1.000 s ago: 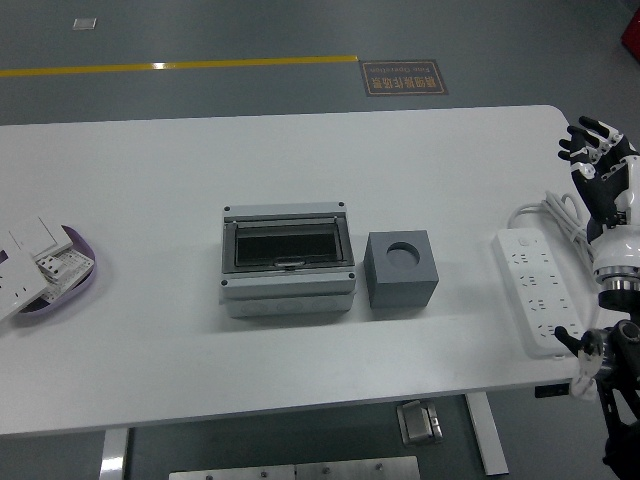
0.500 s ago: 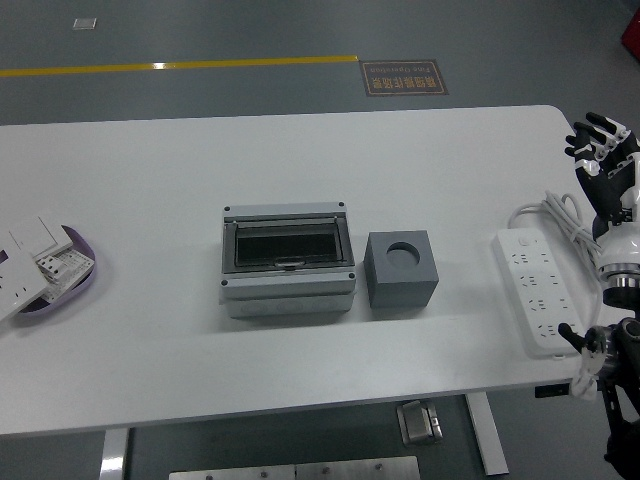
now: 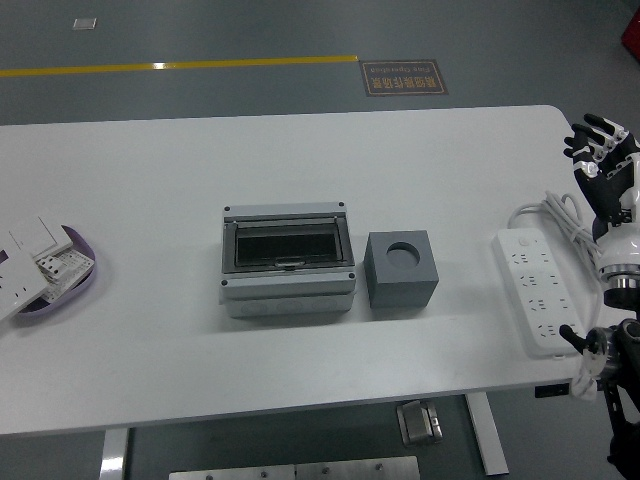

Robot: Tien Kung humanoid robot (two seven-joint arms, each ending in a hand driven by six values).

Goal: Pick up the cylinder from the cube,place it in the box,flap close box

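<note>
box point(image 3: 288, 262) mid-table, clear flap down, inside dark (contents not discernible) | cube point(image 3: 401, 271) just right of it, grey, round socket on top, no cylinder visible anywhere | purple tray point(image 3: 62, 285) at left edge holds white switch plates | right hand point(image 3: 603, 150) raised at table's right edge beyond power strip point(image 3: 540, 291), fingers spread, holding nothing

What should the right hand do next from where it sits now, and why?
Probably keep the right hand where it is: the box's flap is already down and the job looks done. The hand hangs open at the table's right edge, holding nothing. The cube beside the grey box shows a round recess on top; it looks empty.
</note>
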